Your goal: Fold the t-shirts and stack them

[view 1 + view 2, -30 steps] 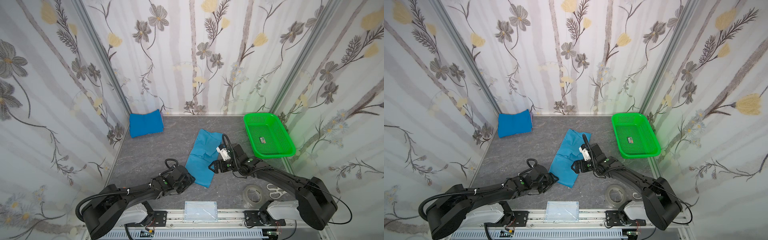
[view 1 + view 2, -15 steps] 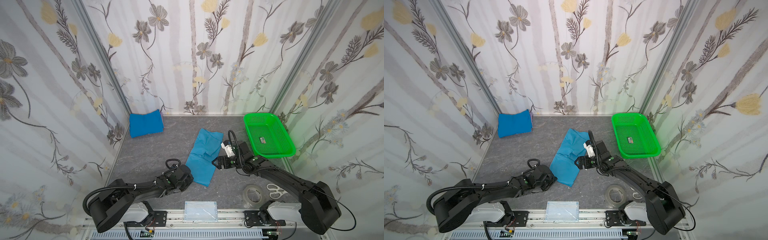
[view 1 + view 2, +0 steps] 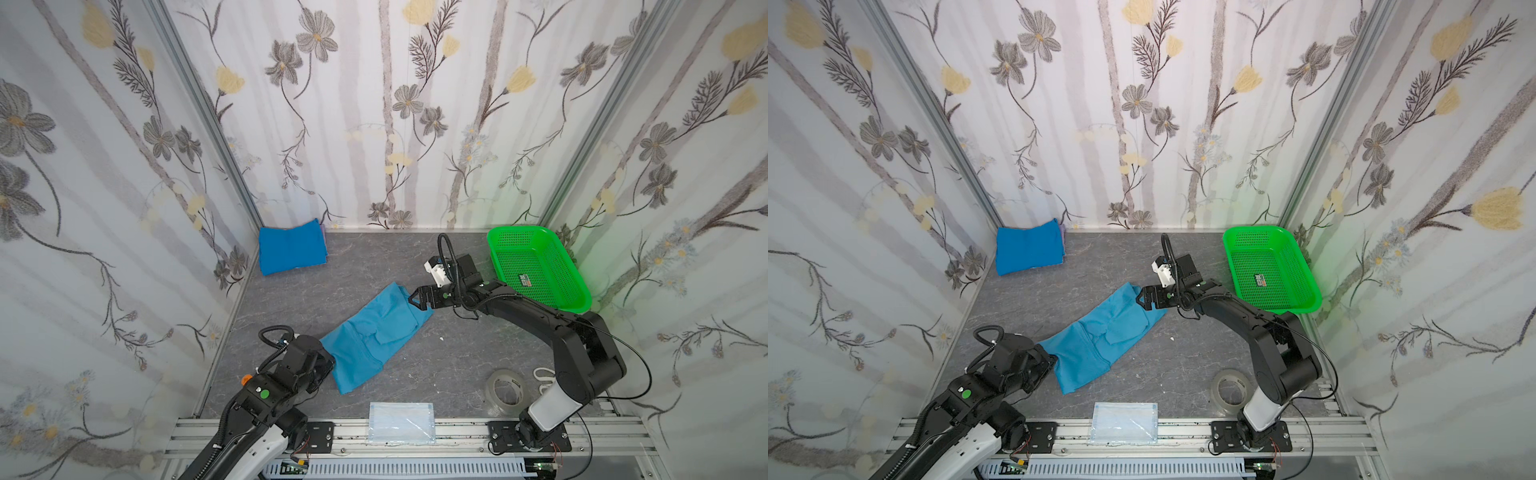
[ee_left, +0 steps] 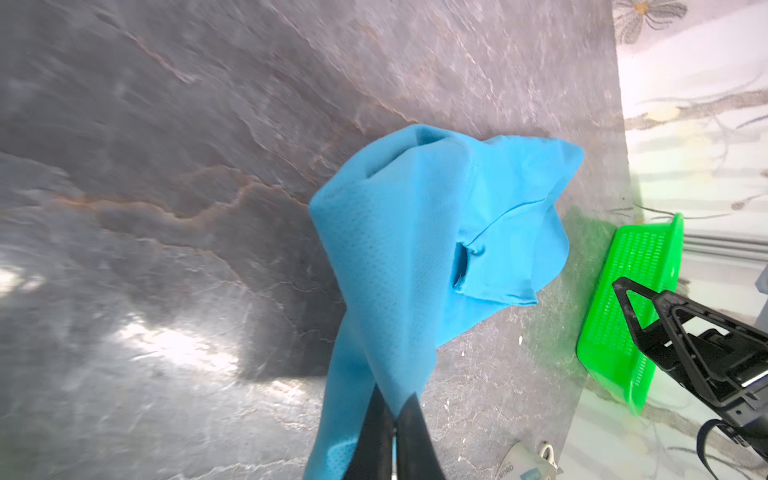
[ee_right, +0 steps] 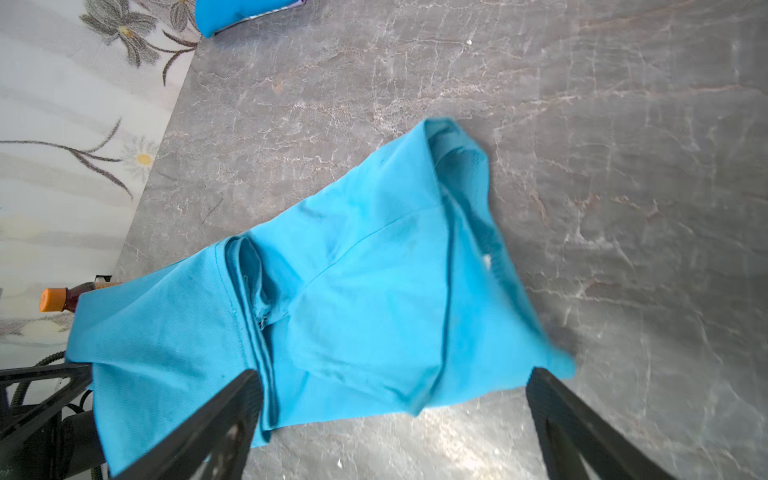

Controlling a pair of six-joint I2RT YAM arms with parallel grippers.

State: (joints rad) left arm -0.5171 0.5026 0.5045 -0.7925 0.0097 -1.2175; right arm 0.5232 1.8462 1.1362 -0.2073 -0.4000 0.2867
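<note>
The task looked about half done. The darker blue shirt [image 3: 291, 251] lay folded into a neat square in the far left corner of the table [image 3: 374, 257], and I judged it finished. The lighter blue shirt [image 3: 376, 332] was not. It lay rumpled in the middle of the table as a long slanted strip, with one sleeve bunched on top, so it had yet to be smoothed, folded and stacked on the darker one. The left claw [image 4: 392, 415] was clamped tight on the near left edge of this shirt, and the cloth rose in a taut ridge from the table up to its tips. The right claw [image 3: 417, 300] hung with its jaws wide apart over the shirt's far end, not far from the green basket [image 3: 519, 229], and gripped nothing. I could not tell whether a tip grazed the cloth. A second earlier the left claw had stood partly open beside that same edge, so the grip was new. The shirt had then lain about as long but squarer to the table, reaching farther back. It had since been dragged toward the near left and swung to a stronger slant. The right claw had shifted from the shirt's right side to its far end, open throughout.
</note>
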